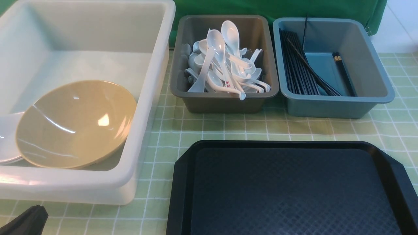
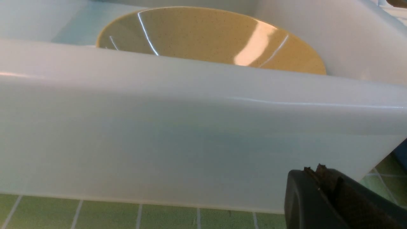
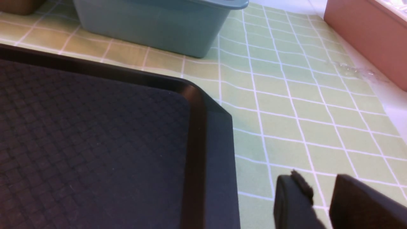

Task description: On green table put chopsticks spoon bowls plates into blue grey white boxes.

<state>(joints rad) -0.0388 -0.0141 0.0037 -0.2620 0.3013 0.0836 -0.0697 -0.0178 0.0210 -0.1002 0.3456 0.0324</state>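
Green table (image 1: 156, 192) checked white; bowl (image 1: 76, 125) glossy tan.

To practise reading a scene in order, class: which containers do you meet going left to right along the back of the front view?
White tub → grey box → blue box

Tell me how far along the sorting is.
It looks finished. The tan bowl and white dishes are in the white tub, spoons in the grey box, chopsticks in the blue box. Neither the shut left gripper nor the open right gripper holds anything. Nothing visible seems left.
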